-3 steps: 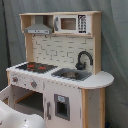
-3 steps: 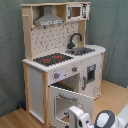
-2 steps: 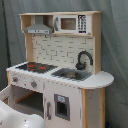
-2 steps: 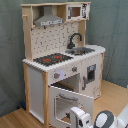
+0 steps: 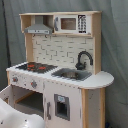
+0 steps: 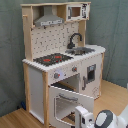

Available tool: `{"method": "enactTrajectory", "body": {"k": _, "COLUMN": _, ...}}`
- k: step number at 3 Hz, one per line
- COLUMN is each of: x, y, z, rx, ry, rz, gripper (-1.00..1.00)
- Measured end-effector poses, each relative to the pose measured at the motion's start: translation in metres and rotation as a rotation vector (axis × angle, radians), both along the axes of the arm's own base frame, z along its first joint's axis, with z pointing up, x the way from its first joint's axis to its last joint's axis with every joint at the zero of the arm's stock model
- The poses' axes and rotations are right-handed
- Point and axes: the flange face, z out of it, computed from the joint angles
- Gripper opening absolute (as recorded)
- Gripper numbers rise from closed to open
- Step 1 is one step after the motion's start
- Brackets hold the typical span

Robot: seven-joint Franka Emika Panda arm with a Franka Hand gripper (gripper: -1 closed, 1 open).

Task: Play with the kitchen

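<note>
The tall pale-wood and white toy kitchen (image 6: 62, 57) stands just behind my hand (image 6: 84, 117), whose grip I cannot tell, low before its swung-open oven door (image 6: 67, 102).

Curtained test corner (grey backdrop (image 5: 112, 45))

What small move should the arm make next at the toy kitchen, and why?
Probably ease the gripper toward the oven door. In the second exterior view the door hangs swung open, and the arm sits low just in front of it, nearer than the hob or sink.
</note>
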Motion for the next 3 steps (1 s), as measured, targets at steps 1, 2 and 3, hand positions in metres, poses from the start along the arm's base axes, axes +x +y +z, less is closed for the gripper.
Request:
{"method": "enactTrajectory", "body": {"k": 1, "x": 0.003, "y": -0.025, "z": 0.000, "rx": 0.007, "ry": 0.013, "rz": -0.034, "gripper": 1.00}}
{"method": "enactTrajectory", "body": {"k": 2, "x": 0.005, "y": -0.049, "z": 0.005, "rx": 0.012, "ry": 0.030, "rz": -0.066, "gripper": 1.00}}
{"method": "enactTrajectory", "body": {"k": 3, "x": 0.008, "y": -0.073, "z": 0.008, "rx": 0.012, "ry": 0.047, "rz": -0.097, "gripper": 1.00}}
